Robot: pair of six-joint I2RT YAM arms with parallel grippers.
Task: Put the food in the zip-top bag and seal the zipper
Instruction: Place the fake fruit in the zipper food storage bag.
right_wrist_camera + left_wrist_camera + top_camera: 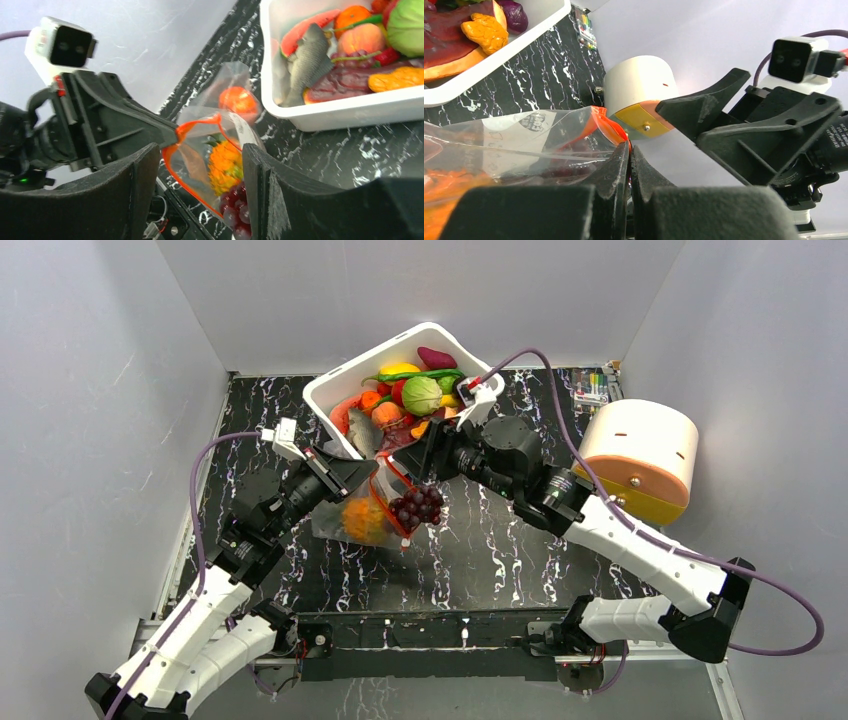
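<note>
White tub [345, 368]: rear of table, heaped with toy food, the supply for loading. Zip-top bag [240, 127]: held up just in front of the tub, mouth turned toward the right arm for filling. Right gripper [200, 155]: jaws apart, empty, poised at the mouth. Left gripper [630, 150]: jaws together, clamped on the mouth edge, lifting one lip so the opening gapes. Pineapple [224, 165]: inside, mid-bag. Grapes [418, 505]: at the mouth; whether fully inside, cannot tell. Orange round fruit [239, 100]: inside, far end. Zipper [195, 123]: unsealed, spread in a loop.
</note>
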